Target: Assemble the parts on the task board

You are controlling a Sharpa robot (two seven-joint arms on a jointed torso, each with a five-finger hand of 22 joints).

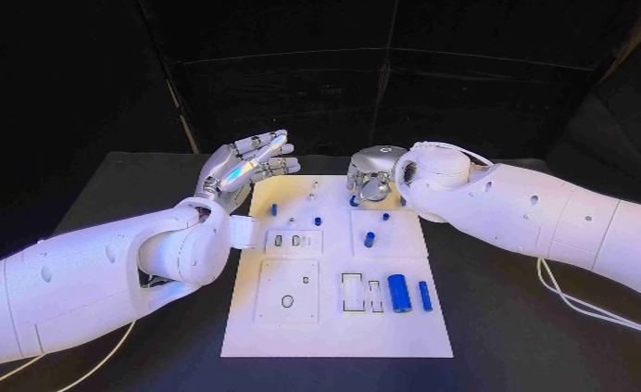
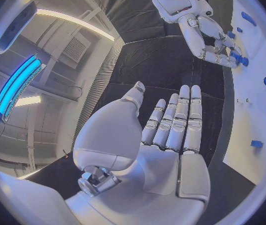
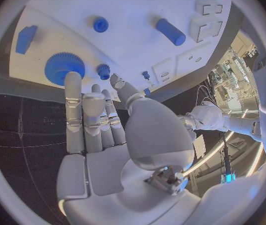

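Note:
The white task board (image 1: 334,332) lies in the middle of the black table. A large blue cylinder (image 1: 398,293) and a thin blue bar (image 1: 425,296) lie at its near right, and small blue pegs (image 1: 370,239) stand further back. My right hand (image 1: 371,174) hovers over the board's far end with its fingers curled and nothing in them. In the right wrist view its fingertips (image 3: 74,80) reach over a big blue gear (image 3: 61,67), beside a small blue gear (image 3: 103,71). My left hand (image 1: 247,165) is raised off the board's far left corner, its palm (image 2: 164,150) flat and bare.
White cables (image 1: 574,295) trail on the table right of the board. Rectangular cut-outs (image 1: 354,290) and an oval slot (image 1: 287,301) mark the board's near half. A blue block (image 3: 25,39), a blue knob (image 3: 100,24) and a blue cylinder (image 3: 170,31) lie near the right hand.

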